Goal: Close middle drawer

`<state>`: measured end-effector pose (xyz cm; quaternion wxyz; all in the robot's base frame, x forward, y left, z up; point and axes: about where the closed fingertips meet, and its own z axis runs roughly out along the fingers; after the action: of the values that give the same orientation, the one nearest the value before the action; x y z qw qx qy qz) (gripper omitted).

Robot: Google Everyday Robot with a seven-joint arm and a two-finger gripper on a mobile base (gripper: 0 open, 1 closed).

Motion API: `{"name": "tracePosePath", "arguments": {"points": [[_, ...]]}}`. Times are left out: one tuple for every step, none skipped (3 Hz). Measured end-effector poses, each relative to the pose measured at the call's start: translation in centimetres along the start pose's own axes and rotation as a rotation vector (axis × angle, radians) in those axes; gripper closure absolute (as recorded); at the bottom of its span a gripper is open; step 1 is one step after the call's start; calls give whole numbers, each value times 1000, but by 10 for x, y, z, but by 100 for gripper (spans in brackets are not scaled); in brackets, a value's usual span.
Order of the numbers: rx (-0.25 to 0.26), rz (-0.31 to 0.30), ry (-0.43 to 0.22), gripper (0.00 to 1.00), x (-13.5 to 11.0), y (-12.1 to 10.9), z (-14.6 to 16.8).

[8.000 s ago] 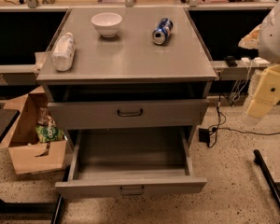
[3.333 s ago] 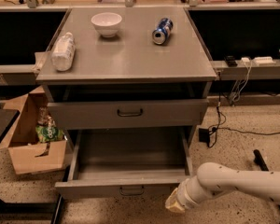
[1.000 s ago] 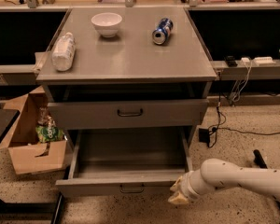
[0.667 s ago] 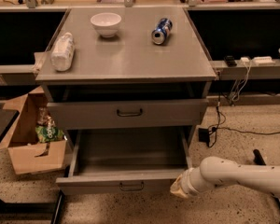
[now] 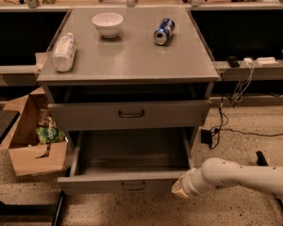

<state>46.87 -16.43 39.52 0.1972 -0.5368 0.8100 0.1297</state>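
Grey metal middle drawer with the small dark bar handle (image 5: 92, 184) sits pulled way out, low in the grey steel cabinet (image 5: 132, 58). Cream-coloured gripper (image 5: 180, 190) is at the front's right end, and it's closed. Pushing off-centre there could skew the drawer and jam it.

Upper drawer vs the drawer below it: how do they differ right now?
Extension: the upper drawer sits only slightly out, with a dark gap under the cabinet top. The middle drawer is pulled far out, its tray floor in view.
Arm: the gripper is at the middle drawer's front right corner, while the upper drawer has no arm near it.
Shared: both are wide, grey metal.
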Motion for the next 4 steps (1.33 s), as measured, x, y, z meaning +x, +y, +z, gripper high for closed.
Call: {"name": "tracePosePath", "arguments": {"points": [[0,0,0,100,0,0,0],[-8,13,-15,100,-2,3,2],[-11,101,-53,100,-19,15,-1],[-5,262,-77,100,-30,18,-3]]}}
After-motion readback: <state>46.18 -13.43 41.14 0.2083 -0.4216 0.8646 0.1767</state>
